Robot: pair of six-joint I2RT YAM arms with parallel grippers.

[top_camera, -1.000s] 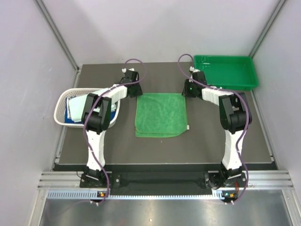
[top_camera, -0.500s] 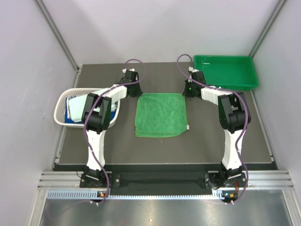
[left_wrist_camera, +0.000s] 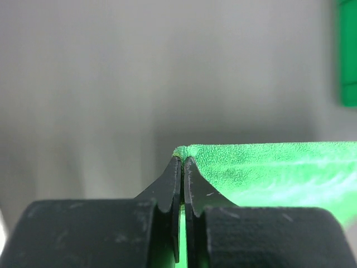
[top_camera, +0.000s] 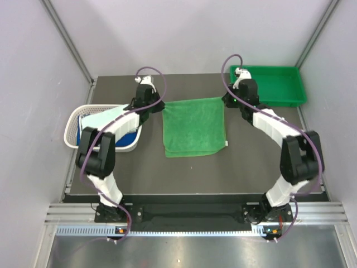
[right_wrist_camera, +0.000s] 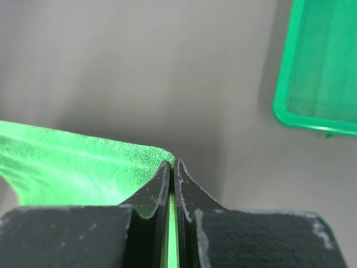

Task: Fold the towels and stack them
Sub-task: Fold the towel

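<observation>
While we are working in the middle of the dark worktop (top_camera: 245, 167), the bright green towel (top_camera: 195, 125) is hanging from its two far corners. Its far edge is stretching taut toward the far edge of the worktop, and its near part is seemingly resting on the surface. We are pinching both corners at once, we judge, so that the cloth is staying square for the next fold. The green tray (top_camera: 268, 84) is waiting at the far right corner, probably as the place for the stack. The white basket (top_camera: 72, 125) at the left edge is holding the other towels (top_camera: 125, 137). Our left gripper (left_wrist_camera: 182, 162) is clamping the far left corner, jaws pressed together on the cloth, and our right gripper (right_wrist_camera: 172, 166) is doing the same at the far right corner. A second ago the towel was lying flat and both grippers were sitting at those corners; now both arms are reaching farther out and the far edge is rising.
</observation>
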